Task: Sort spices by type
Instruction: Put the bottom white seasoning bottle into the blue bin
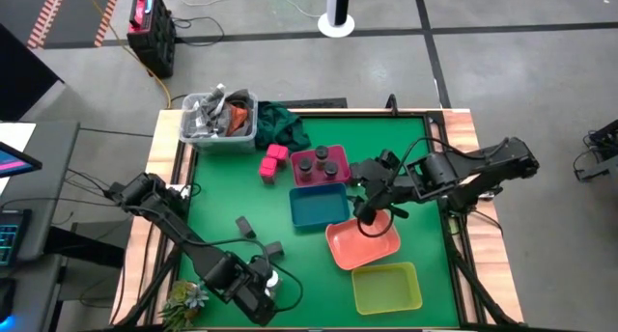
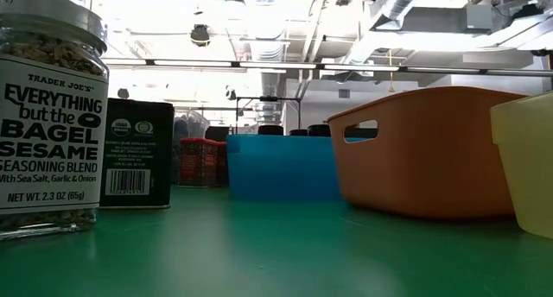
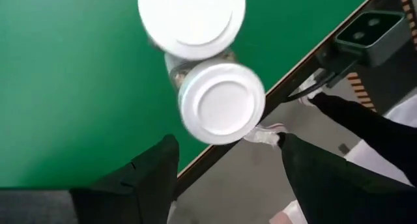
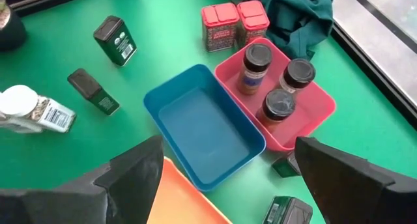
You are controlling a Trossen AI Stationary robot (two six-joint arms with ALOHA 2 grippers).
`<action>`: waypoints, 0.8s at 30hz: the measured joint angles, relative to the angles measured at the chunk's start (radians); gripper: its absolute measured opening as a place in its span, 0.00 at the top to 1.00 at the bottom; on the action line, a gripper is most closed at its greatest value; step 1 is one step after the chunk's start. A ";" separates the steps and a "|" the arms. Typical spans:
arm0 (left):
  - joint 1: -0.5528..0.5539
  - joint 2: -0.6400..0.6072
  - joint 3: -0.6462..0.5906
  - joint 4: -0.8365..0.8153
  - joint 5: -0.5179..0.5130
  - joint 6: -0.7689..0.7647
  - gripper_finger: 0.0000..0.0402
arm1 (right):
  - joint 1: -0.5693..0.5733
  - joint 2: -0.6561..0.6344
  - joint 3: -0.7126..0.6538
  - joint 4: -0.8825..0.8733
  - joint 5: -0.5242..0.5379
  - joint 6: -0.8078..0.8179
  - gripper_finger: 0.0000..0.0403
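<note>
Two white-capped round jars (image 3: 221,100) (image 3: 192,15) stand side by side near the table's near edge, also showing in the high view (image 1: 273,278). My left gripper (image 3: 228,146) (image 1: 261,291) is open above them, a finger on either side of the nearer cap, touching nothing. Three dark-capped jars (image 4: 280,87) stand in the pink tray (image 4: 322,113). Two bright pink blocks (image 4: 228,22) (image 1: 273,161) stand beside it. Dark grey boxes (image 4: 116,38) (image 4: 94,90) rest on the mat. My right gripper (image 4: 228,175) (image 1: 372,219) is open and empty above the salmon tray (image 1: 362,245).
The blue tray (image 1: 319,208) sits between the pink and salmon trays. The yellow-green tray (image 1: 386,289) sits at the near right. A clear bin of clutter (image 1: 219,120) and a dark green cloth (image 1: 282,126) are at the far edge. Two more dark boxes (image 4: 287,165) (image 4: 287,211) lie by the pink tray.
</note>
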 joint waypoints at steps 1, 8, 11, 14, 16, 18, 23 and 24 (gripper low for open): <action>-0.001 0.000 0.000 -0.002 0.000 0.005 0.35 | -0.003 0.000 0.000 0.002 0.000 0.000 0.08; 0.002 0.000 0.000 -0.035 -0.004 -0.022 0.23 | -0.023 0.000 0.000 0.012 0.000 0.000 0.08; 0.007 0.000 0.000 -0.035 -0.014 -0.049 0.17 | -0.033 0.000 0.000 0.029 0.000 -0.008 0.08; 0.017 0.000 0.000 -0.034 -0.024 -0.074 0.14 | -0.043 0.000 0.000 0.049 -0.001 -0.026 0.08; 0.023 0.000 0.000 -0.032 -0.028 -0.082 0.13 | -0.050 0.000 0.000 0.048 -0.002 -0.031 0.08; 0.030 0.000 0.000 -0.030 -0.035 -0.090 0.13 | -0.056 0.000 0.000 0.048 -0.006 -0.035 0.08; 0.042 0.000 0.000 -0.035 -0.048 -0.103 0.13 | -0.062 0.000 0.000 0.046 -0.008 -0.036 0.08; 0.042 0.000 0.000 -0.036 -0.048 -0.108 0.13 | -0.062 0.000 0.000 0.046 -0.008 -0.036 0.08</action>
